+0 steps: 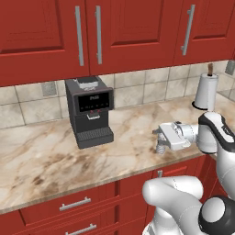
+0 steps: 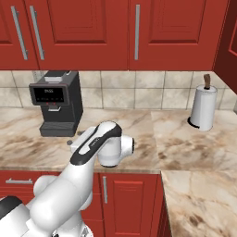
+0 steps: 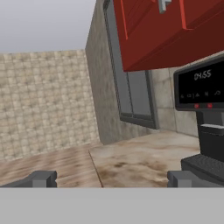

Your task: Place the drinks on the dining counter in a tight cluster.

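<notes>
Tool [image 1: 159,140] is hanging wide apart and empty over the wall worktop [image 1: 50,160], facing sideways past the coffee machine [image 1: 89,111] and away from the paper-towel roll [image 1: 206,91]; I'm seeing no drinks or dining counter yet.

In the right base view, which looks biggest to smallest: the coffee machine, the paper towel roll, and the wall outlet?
1. Coffee machine
2. Paper towel roll
3. Wall outlet, partly hidden behind the machine, so its full size is unsure.
</notes>
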